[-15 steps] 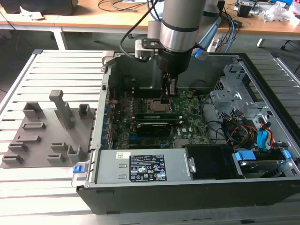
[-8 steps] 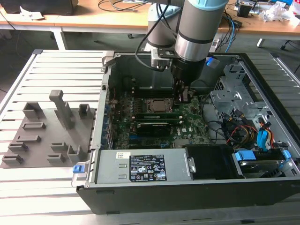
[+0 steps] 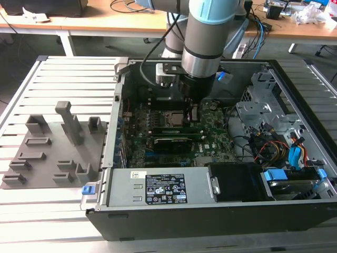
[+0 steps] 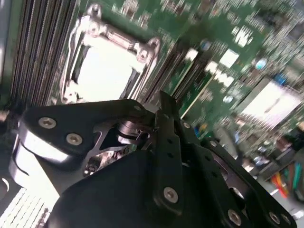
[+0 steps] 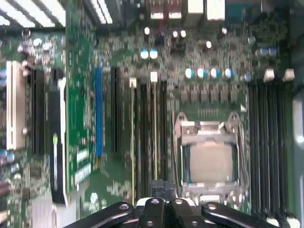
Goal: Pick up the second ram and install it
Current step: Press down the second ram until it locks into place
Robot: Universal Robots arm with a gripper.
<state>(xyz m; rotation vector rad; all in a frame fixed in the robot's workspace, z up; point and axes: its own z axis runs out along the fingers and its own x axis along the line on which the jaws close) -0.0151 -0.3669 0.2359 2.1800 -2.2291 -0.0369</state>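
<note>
Grey fixture plate (image 3: 52, 153) lies at the exterior view's left, beside the open computer case (image 3: 295, 95) – inside, between its walls, the gripper (image 3: 192, 113) stands over the motherboard (image 3: 210, 138), jaws closed together – no grip on the second ram (image 3: 194, 112).

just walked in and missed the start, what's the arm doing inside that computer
A robot arm has reached down into an open computer case lying on a slatted metal table. Its gripper sits just above the green motherboard, over the memory slots next to the processor socket. The fingers look closed together. Sticks appear seated in those slots, but the gripper holds none. A grey holder sits beside the case.
</note>
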